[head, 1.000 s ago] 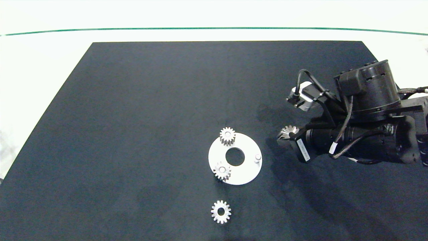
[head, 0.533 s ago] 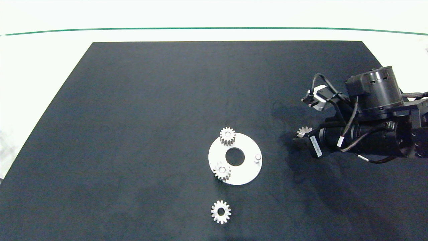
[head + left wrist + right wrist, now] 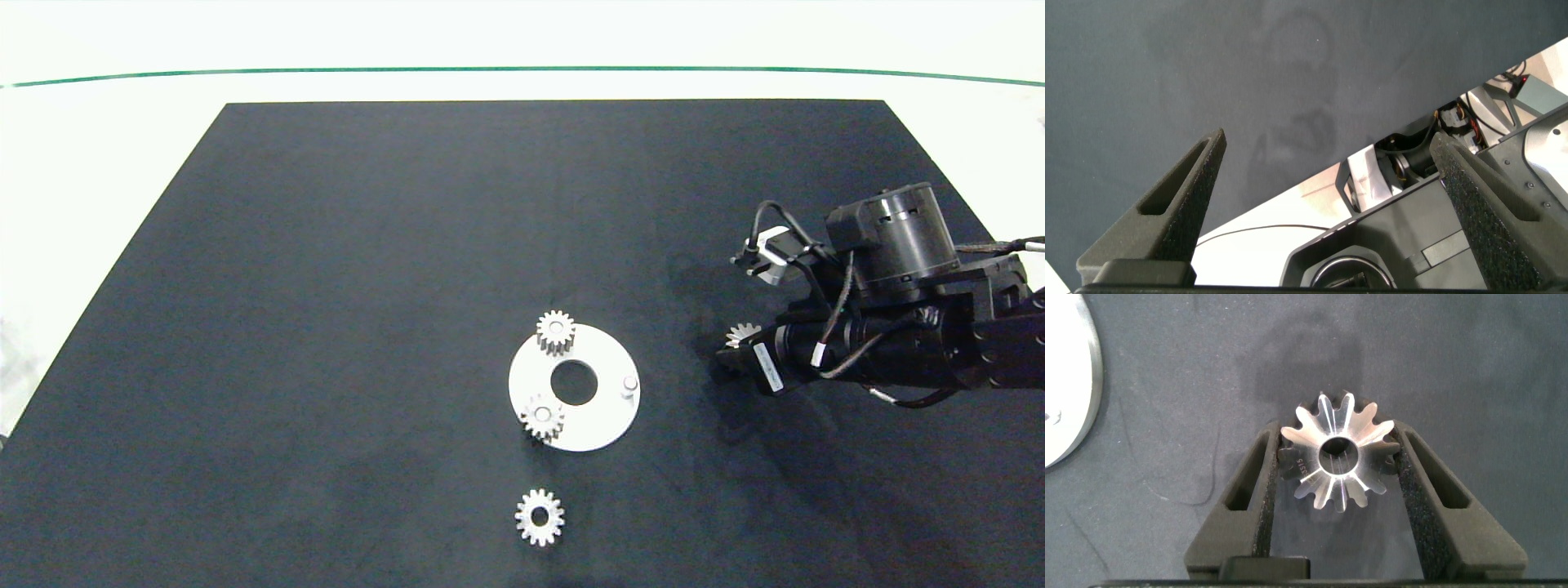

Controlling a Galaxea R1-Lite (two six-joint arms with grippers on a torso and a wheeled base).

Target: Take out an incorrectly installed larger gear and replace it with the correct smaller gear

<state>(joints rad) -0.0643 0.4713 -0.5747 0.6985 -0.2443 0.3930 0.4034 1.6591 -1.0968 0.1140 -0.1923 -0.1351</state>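
Dark cloth surface (image 3: 343, 269) carries a flat white round plate (image 3: 602, 425) with two small silvery blunt-toothed gears on it; the smaller gear (image 3: 540, 516) lies loose just in front of the plate. Right end effector (image 3: 1341, 461), to the right of the plate, pinches the larger gear (image 3: 1337, 451), silvery with pointed teeth. Left end effector (image 3: 1331, 163) hangs spread beside the surface's edge, holding nothing.
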